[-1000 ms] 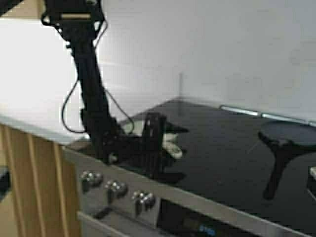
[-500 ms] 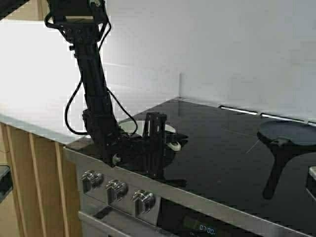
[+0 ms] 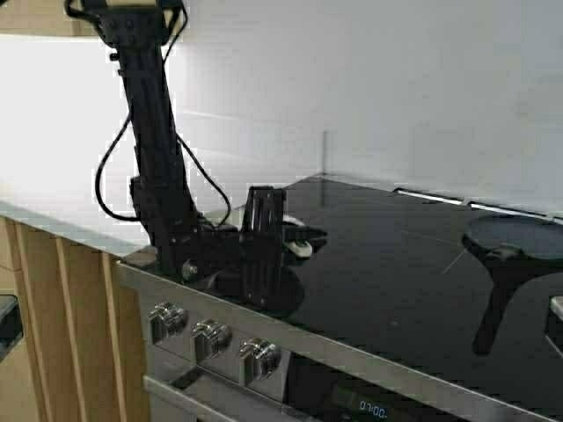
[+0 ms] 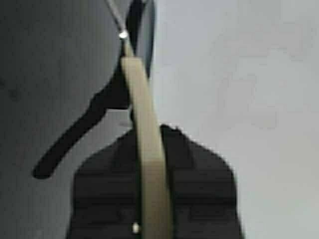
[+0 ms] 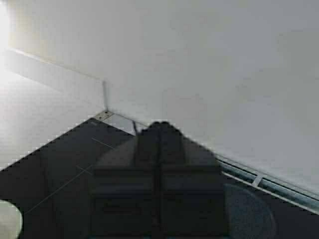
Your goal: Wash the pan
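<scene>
The pan (image 3: pixel 297 248) is white and sits at the near left corner of the black cooktop (image 3: pixel 387 264), mostly hidden behind my left gripper (image 3: pixel 266 244). In the left wrist view, a cream strip of the pan (image 4: pixel 144 149) runs between the black fingers of my left gripper (image 4: pixel 149 149), which is shut on it. Whether the pan is lifted off the glass is not clear. My right gripper (image 5: pixel 159 134) is shut and empty, over the right side of the cooktop. Only a bit of it shows at the high view's right edge (image 3: pixel 556 318).
A larger black pan (image 3: pixel 515 236) with a long black handle stands at the cooktop's right and also shows in the left wrist view (image 4: pixel 65 144). Stove knobs (image 3: pixel 211 334) line the front edge. A pale counter (image 3: pixel 53 202) lies to the left, with a white wall behind.
My left arm and gripper have shifted a little to the left with the pan. More of the pan is now hidden behind the gripper. The black pan has not moved.
</scene>
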Tool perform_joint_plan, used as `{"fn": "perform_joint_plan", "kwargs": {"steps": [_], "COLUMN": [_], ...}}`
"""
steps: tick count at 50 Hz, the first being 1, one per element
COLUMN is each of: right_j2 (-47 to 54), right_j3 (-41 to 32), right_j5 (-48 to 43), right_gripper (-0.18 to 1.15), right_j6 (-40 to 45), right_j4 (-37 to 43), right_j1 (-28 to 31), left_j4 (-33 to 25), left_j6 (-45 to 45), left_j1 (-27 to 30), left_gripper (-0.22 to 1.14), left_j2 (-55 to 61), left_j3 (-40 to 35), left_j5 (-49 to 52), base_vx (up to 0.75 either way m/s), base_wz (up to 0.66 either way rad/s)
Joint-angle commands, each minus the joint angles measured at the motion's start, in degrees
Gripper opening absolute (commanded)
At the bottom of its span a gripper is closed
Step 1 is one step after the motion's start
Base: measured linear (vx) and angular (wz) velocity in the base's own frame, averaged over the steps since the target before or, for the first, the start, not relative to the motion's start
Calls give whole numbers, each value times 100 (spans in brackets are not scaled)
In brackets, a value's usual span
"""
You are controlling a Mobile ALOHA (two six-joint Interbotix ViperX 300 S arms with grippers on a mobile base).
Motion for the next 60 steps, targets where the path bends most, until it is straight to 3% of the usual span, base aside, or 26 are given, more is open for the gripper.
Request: {"fn": "perform_joint_plan", "kwargs": {"steps": [1, 25, 60], "right_j2": [35, 158, 53], "right_j3": [-88, -70, 0], "right_j5": [-53, -53, -26], "right_gripper": [7, 7, 7], "right_j6": [0, 9, 246], "right_j4": [-9, -53, -105], "right_j1": [9, 9, 123], "left_j4": [141, 325, 360], "left_j6": [272, 624, 659], "left_j1": [-9, -9, -9], "left_gripper": [2, 2, 2], "left_j2": [-686, -1266, -1257], "left_j3": [264, 1151, 1617], "left_j5": [-185, -589, -993], "base_vx": [0, 3, 9], "base_wz": [3, 22, 61]}}
